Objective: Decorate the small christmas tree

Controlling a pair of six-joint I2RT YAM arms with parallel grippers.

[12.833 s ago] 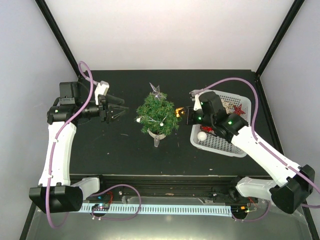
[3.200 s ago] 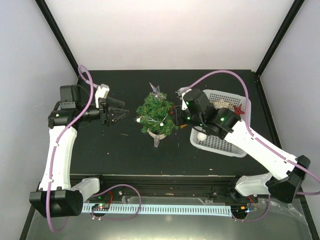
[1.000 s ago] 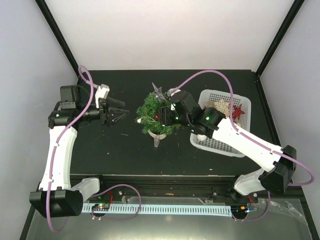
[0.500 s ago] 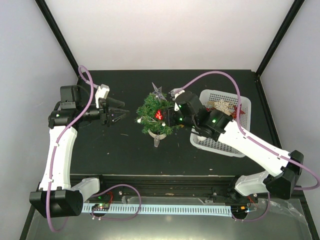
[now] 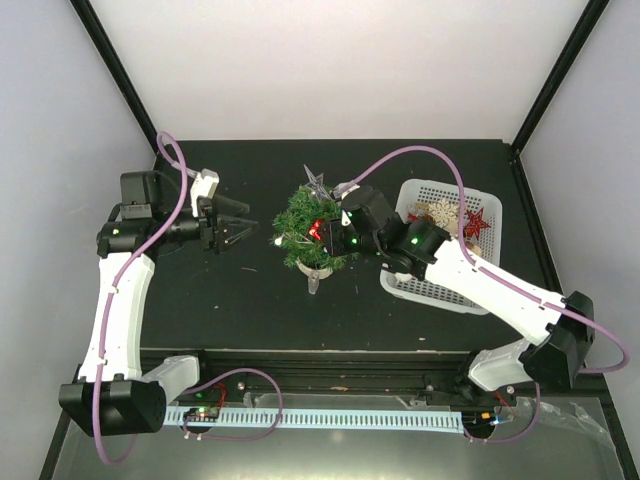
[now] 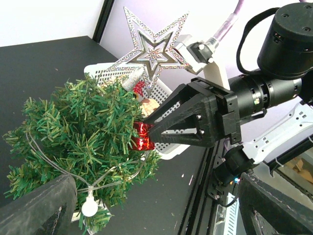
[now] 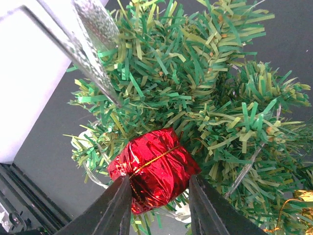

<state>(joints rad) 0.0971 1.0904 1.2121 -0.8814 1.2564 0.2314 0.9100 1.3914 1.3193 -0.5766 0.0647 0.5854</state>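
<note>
Everything is lit brightly and evenly; hardly any shadow is cast on the matte black surface (image 5: 240, 310). Small glints are thrown off the crinkled red foil parcel (image 7: 152, 167). The glittery silver star (image 7: 93, 22), nearest the right wrist lens, is blurred.

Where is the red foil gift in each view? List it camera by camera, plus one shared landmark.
Top external: red foil gift, centre, on the small christmas tree.
Left wrist: centre, at the tree's right edge.
Right wrist: lower centre, below the branches.
Shared landmark: the tree's silver star.
</note>
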